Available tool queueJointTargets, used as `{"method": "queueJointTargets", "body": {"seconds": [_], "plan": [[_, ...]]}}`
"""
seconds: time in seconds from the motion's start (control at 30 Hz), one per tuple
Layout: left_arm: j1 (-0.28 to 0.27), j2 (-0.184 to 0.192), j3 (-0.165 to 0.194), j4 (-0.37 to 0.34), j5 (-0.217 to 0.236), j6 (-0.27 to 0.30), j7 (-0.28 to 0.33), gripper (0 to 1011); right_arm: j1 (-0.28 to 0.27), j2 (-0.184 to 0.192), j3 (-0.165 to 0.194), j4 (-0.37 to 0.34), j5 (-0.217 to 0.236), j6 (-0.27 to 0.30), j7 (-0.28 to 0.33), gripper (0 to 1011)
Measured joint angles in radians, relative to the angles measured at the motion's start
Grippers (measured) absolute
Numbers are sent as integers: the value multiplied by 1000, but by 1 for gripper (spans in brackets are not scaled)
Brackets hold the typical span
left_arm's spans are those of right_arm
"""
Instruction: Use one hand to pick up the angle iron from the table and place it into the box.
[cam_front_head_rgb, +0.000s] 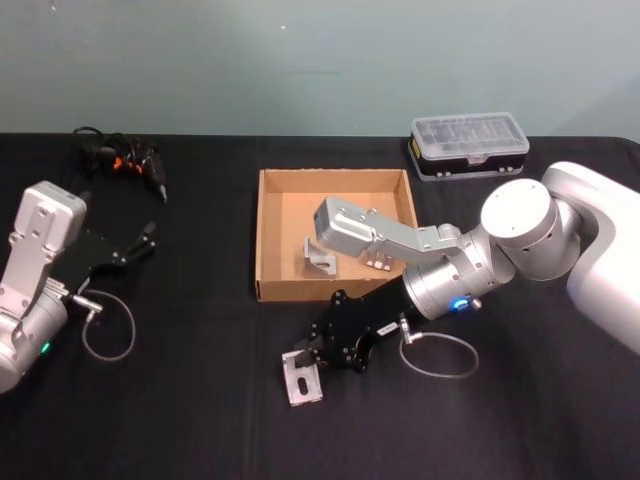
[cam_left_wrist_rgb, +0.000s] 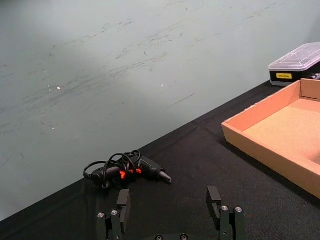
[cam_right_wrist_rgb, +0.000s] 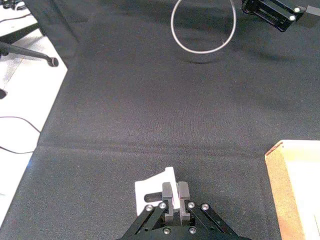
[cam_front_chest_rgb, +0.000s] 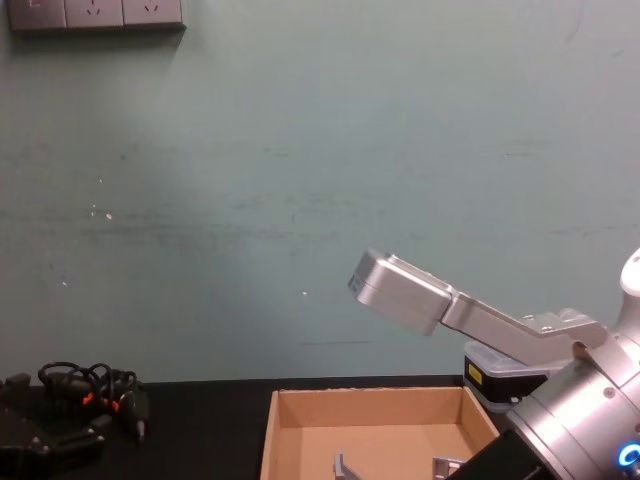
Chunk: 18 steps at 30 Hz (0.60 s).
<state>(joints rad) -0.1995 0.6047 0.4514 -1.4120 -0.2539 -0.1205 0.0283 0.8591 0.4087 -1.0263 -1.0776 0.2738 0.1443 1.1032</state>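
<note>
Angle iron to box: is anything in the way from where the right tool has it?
Nothing visible. The right tool is shut on the angle iron on the table, just in front of the box. Bare tabletop lies between them.

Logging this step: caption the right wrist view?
Right tool shut on grey steel angle iron on matt black tabletop.
</note>
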Motion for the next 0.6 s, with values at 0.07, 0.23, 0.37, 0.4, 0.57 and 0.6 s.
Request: {"method": "queueJointTargets", "body": {"seconds": [0.07, 0.23, 0.37, 0.4, 0.57, 0.6], "plan": [[0, 0, 0, 0, 0, 0, 0, 1000, -1, 1, 1, -2, 0, 0, -1, 70], [0, 0, 0, 0, 0, 0, 0, 1000, -8, 12, 14, -29, 4, 3, -16, 70], [0, 0, 0, 0, 0, 0, 0, 1000, -18, 30, 38, -70, 18, 9, -43, 70], [0, 0, 0, 0, 0, 0, 0, 1000, -20, 35, 45, -80, 22, 11, -51, 70], [0, 0, 0, 0, 0, 0, 0, 1000, -34, 64, 85, -138, 41, 24, -104, 70], [0, 0, 0, 0, 0, 0, 0, 1000, -38, 73, 97, -155, 43, 28, -120, 70]]}}
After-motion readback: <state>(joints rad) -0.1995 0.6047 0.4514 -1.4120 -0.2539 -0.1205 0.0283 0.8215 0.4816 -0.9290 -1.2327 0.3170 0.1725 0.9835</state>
